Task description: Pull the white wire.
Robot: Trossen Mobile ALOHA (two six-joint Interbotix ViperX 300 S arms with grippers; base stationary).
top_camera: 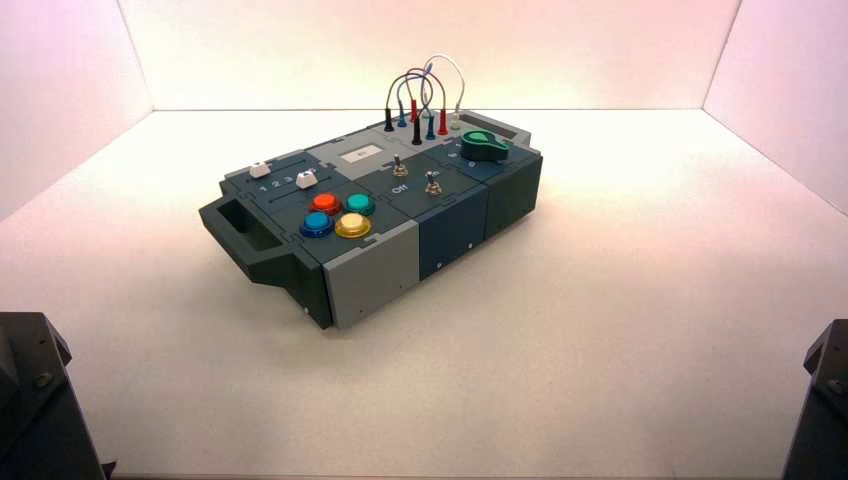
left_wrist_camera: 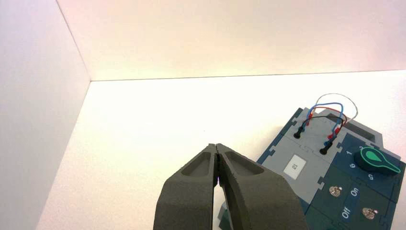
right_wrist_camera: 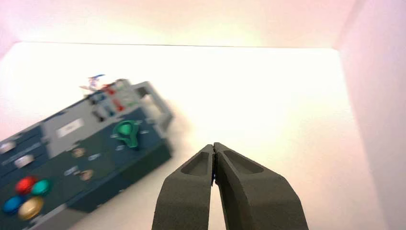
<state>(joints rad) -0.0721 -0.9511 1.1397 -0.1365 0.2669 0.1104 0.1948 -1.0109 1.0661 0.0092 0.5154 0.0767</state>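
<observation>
White wire [top_camera: 447, 58] arches above the other leads at the box's far right end, behind the green knob [top_camera: 485, 146]. The left gripper [left_wrist_camera: 216, 144] and right gripper [right_wrist_camera: 214, 143] are both closed and empty, well apart from it. To start well, the right gripper should open, come in above the red plugs and pinch only the pale arch.

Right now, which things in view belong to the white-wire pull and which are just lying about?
Job:
- white wire, tallest arch
- box it's plugged into

Not in the job:
- red, blue and black wires
- green knob
- four push buttons, two white sliders, two toggle switches
- small white label plate
</observation>
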